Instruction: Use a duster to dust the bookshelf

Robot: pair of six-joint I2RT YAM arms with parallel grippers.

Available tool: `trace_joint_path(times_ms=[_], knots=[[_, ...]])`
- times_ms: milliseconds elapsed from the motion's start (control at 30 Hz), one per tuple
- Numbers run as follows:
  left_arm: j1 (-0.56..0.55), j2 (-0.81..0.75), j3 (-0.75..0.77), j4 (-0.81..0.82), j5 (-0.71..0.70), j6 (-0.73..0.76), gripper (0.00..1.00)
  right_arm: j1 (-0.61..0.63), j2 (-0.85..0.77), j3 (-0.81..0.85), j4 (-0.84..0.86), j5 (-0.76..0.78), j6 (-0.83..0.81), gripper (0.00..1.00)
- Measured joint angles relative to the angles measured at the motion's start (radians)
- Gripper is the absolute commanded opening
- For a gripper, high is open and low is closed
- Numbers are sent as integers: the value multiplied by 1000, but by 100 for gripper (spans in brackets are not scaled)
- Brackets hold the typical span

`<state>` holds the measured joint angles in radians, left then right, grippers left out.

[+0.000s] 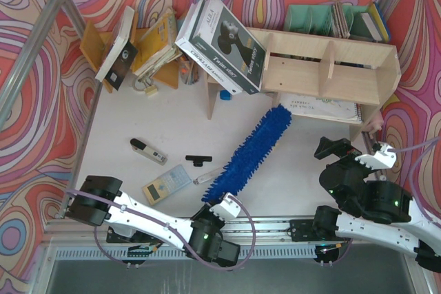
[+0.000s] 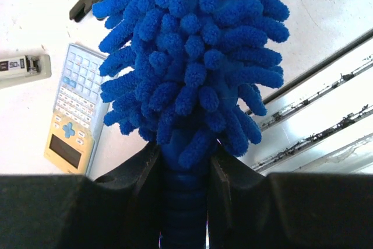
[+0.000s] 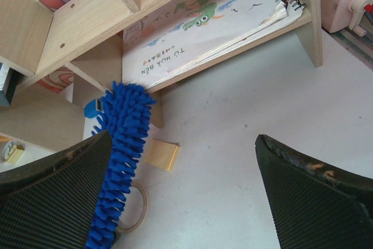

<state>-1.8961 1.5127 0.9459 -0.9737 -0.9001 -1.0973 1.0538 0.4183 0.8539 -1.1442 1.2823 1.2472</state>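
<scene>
Swirled pink, orange and purple walls boxed in a white surface (image 1: 303, 170). The bookshelf (image 1: 331, 67) stood at its far right, made of pale bare plywood, with flat boards and upright dividers forming open compartments. The left claw (image 2: 183, 173) was closed on the duster (image 1: 251, 149), its two dark jaws pinching the smooth, ribbed blue handle just below the first shaggy strands. From that grip at the near edge, the duster's long axis ran diagonally away and to the right. Its fluffy chenille head ended at the front lip of the lowest shelf, beside a spiral-bound notebook (image 3: 204, 27) lying flat there. Whether the tip touched the wood could not be told. The right claw (image 3: 186, 202) hung empty with its textured black jaws spread wide, near the shelf's right end and not far from the duster's tip, but the left arm alone carried the tool. The coming sweep probably depended on pushing along that diagonal, then swinging the head sideways across the board. A calculator (image 1: 167, 184) lay to the left of the handle.
</scene>
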Motion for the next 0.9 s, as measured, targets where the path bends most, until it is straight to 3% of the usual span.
trace_joint_path(times_ms=[367, 733, 900], knots=[[-29, 6, -12, -6, 51, -56, 0, 0, 0, 0, 0, 0, 0, 99], [-57, 3, -11, -112, 42, -143, 0, 0, 0, 0, 0, 0, 4, 99], [-28, -113, 16, -182, -21, -179, 0, 0, 0, 0, 0, 0, 7, 99]])
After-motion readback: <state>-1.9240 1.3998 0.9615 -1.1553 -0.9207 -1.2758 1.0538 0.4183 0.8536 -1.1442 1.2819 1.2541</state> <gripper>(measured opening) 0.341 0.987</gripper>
